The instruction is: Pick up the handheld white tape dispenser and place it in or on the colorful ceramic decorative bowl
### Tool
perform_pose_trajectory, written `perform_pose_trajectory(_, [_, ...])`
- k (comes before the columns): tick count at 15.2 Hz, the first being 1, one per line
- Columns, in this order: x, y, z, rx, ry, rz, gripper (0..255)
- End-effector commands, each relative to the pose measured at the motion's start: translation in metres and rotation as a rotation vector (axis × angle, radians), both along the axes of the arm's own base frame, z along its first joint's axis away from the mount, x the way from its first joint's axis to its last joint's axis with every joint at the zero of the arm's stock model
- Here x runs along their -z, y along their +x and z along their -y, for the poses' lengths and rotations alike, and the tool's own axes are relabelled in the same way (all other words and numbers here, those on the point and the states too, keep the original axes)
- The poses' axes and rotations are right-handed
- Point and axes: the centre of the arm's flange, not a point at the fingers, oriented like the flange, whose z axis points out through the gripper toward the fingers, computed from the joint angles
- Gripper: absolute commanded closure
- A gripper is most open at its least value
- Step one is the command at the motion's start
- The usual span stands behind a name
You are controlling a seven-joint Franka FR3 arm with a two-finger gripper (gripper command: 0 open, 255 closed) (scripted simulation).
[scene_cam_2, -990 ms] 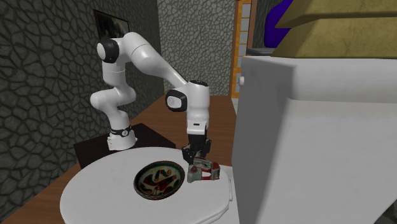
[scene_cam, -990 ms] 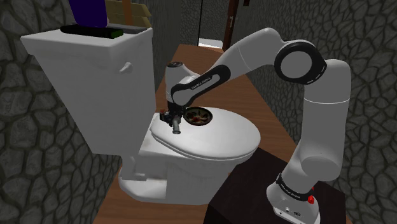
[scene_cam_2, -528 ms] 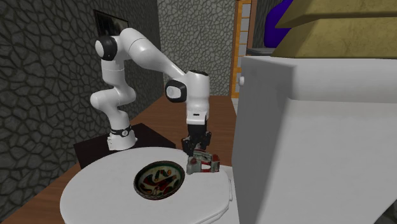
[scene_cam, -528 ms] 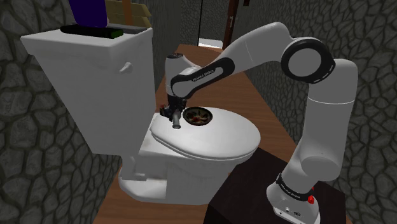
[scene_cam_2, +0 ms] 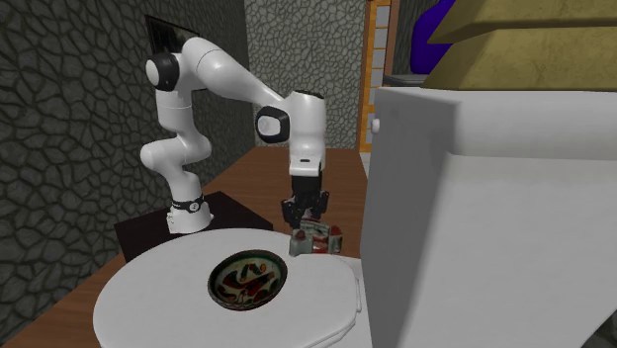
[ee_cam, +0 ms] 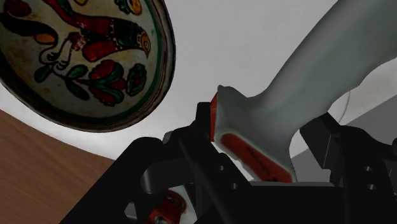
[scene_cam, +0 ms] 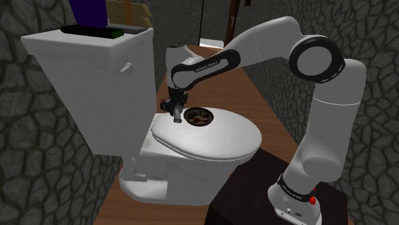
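My gripper (scene_cam_2: 306, 218) is shut on the tape dispenser (scene_cam_2: 316, 240), a grey handheld piece with red trim. It hangs a little above the white toilet lid (scene_cam_2: 168, 306), close to the tank. In the shoulder view the gripper (scene_cam: 174, 107) points down with the dispenser (scene_cam: 175, 117) under it, just beside the bowl (scene_cam: 199, 116). The colorful bowl (scene_cam_2: 247, 280) sits on the lid, painted with a bird and flowers. In the wrist view the dispenser (ee_cam: 270, 130) is clasped between the black fingers (ee_cam: 191, 156), and the bowl (ee_cam: 83, 51) lies beyond the gripper (ee_cam: 264, 175).
The white toilet tank (scene_cam: 83, 70) rises right behind the gripper, with a flat dark item (scene_cam: 93, 30) and a purple object (scene_cam: 89, 9) on top. The robot's dark stand (scene_cam: 256, 192) sits on the wooden floor (scene_cam: 256, 96). Stone walls enclose the space.
The gripper has risen with the tape dispenser held in it, lifting it off the toilet lid. The bowl has not moved.
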Motion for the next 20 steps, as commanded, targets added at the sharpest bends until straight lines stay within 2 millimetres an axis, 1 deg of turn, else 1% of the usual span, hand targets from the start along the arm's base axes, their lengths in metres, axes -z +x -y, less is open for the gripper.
perform_pose_trajectory(1, [-0.012, 0.001, 0.001, 0.0, 0.0, 0.0, 255])
perform_pose_trajectory(2, [-0.013, 0.001, 0.001, 0.0, 0.0, 0.0, 255])
perform_pose_trajectory(14, [-0.006, -0.06, 0.149, 0.0, 0.0, 0.0, 255])
perform_pose_trajectory(20, [0.026, -0.06, 0.149, 0.0, 0.0, 0.0, 255])
